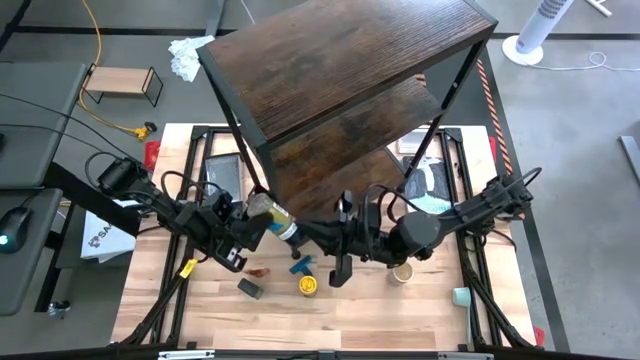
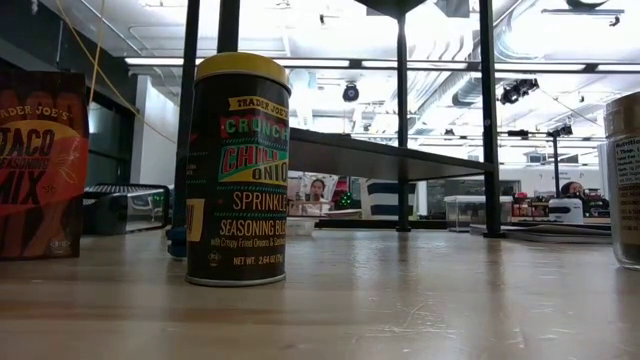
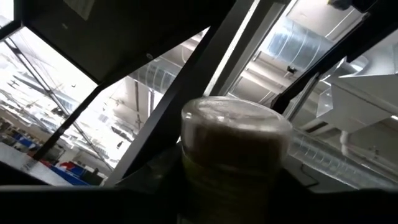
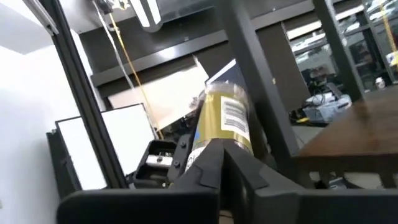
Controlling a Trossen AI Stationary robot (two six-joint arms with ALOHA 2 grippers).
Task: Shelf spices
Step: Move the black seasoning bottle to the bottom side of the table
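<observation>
- Nearest the low camera, a yellow-lidded jar [image 2: 238, 168] is being seen upright on the worktop [image 2: 400, 300], with a reddish-brown packet [image 2: 40, 165] standing beside it at the picture's edge; neither is being touched by an end effector.
- In the high view, the same yellow-lidded jar [image 1: 308, 285] is lying towards the front of the worktop, between a small dark grey box [image 1: 249, 289] and a tan-lidded jar [image 1: 402, 272], with a blue plastic piece [image 1: 299, 265] just behind it.
- A jar [image 1: 274, 218] is being held tilted above the worktop, in front of the shelf [image 1: 350, 80], in the left end effector [image 1: 252, 228].
- In the left wrist view, that jar [image 3: 233, 155] is sitting straight ahead between the fingers; the fingers are standing part-way apart around it, and how firmly it is being gripped cannot be told.
- The right end effector [image 1: 320, 236] is being held just beside the jar's far end, with its fingers drawn together and nothing between them.
- In the right wrist view, the jar [image 4: 225, 121] is appearing just beyond the right end effector [image 4: 222, 152], apart from its fingertips.
- Farther back, the shelf is standing over the rear of the worktop, its dark wood boards being carried on a thin black frame.
</observation>
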